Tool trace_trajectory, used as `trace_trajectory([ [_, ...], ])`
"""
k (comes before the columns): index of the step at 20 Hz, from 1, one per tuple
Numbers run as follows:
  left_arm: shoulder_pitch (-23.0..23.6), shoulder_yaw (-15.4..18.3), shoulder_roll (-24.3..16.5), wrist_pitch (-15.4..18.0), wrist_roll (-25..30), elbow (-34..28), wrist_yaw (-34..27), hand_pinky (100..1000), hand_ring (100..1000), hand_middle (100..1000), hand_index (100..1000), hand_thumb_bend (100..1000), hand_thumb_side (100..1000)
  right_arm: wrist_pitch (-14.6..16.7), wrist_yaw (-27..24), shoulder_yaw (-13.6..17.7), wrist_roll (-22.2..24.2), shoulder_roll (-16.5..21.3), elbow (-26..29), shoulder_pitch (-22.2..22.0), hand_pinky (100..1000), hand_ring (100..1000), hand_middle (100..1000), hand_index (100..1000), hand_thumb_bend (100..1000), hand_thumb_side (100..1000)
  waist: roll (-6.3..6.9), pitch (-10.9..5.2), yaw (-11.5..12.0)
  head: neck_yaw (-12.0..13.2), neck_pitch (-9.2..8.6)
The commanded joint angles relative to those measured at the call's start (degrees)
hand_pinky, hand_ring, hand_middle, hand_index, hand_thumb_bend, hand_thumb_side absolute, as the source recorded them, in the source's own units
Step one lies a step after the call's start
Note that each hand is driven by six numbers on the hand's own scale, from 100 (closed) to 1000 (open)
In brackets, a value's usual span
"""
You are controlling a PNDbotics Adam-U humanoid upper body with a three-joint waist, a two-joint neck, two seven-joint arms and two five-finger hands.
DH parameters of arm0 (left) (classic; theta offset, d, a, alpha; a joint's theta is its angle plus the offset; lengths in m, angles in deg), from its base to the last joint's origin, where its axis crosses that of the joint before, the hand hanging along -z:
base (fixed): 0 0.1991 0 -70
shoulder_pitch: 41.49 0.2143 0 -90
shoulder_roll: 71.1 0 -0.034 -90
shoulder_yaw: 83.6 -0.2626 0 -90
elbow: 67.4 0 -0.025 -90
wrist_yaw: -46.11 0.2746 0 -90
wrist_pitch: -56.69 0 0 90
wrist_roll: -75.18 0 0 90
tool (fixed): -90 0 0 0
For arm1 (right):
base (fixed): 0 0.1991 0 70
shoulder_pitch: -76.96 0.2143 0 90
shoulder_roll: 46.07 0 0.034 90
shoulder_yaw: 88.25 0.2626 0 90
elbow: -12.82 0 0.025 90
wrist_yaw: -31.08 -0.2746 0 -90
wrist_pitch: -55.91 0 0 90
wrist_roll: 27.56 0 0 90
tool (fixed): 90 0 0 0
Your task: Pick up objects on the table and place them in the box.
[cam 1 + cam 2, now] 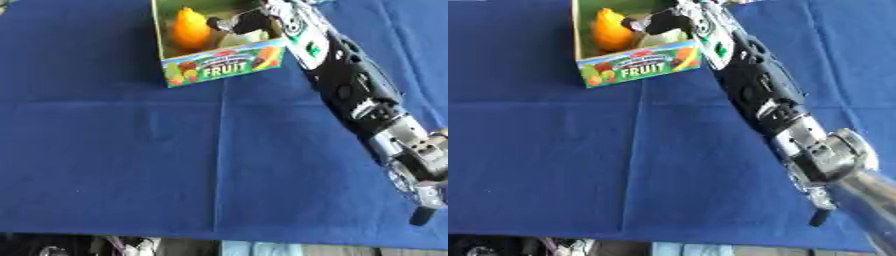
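Observation:
The cardboard box (226,65) printed "FRUIT" stands at the far middle of the blue-covered table. Inside it an orange fruit-shaped object (189,27) leans on the left. A pale green-white object (668,36) lies on the right. My right arm (759,95) runs from the lower right corner up to the box. My right hand (248,21) is inside the box's right half, just above the pale object and partly hiding it. The hand is open and holds nothing. My left hand shows in neither view.
The blue cloth (114,150) covers the whole table, with fold creases across it and no loose objects on it. The table's front edge (175,235) runs along the bottom, with cables and clutter below it.

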Motion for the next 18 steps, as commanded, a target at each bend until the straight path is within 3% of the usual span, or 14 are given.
trace_trajectory([
  [1,-0.2,0.4,-0.4,0.0,-0.2,-1.1,0.0,629,612,669,798,430,600,0.0,0.0,0.2,-0.4,0.6,1.2,0.8,904,868,886,965,567,377,0.17,-0.98,-0.2,-0.2,0.28],
  [4,0.1,0.6,-0.6,-0.2,-0.5,-1.1,0.2,629,611,668,797,430,600,0.1,-2.0,-0.1,0.0,1.0,2.3,0.4,885,853,844,950,564,372,0.21,-1.12,-0.9,0.1,0.28],
  [8,1.1,1.3,-0.9,-0.6,-1.1,-1.1,0.6,627,610,666,795,431,599,0.3,-8.5,-1.2,2.5,2.5,6.3,-1.2,853,825,805,947,527,351,0.32,-1.52,-3.0,1.3,0.28],
  [14,3.2,2.9,-1.8,-1.4,-3.1,-1.1,1.3,622,605,660,790,427,593,-1.7,-24.4,-3.0,6.6,6.8,19.6,-6.7,796,786,787,944,369,329,0.49,-2.26,-7.8,4.3,0.28],
  [18,4.9,4.1,-2.7,-1.9,-4.6,-1.1,1.7,619,602,657,788,422,589,-4.4,-36.7,-1.7,7.9,10.0,29.4,-12.8,755,746,755,935,262,331,0.47,-2.51,-10.7,6.7,0.28],
])
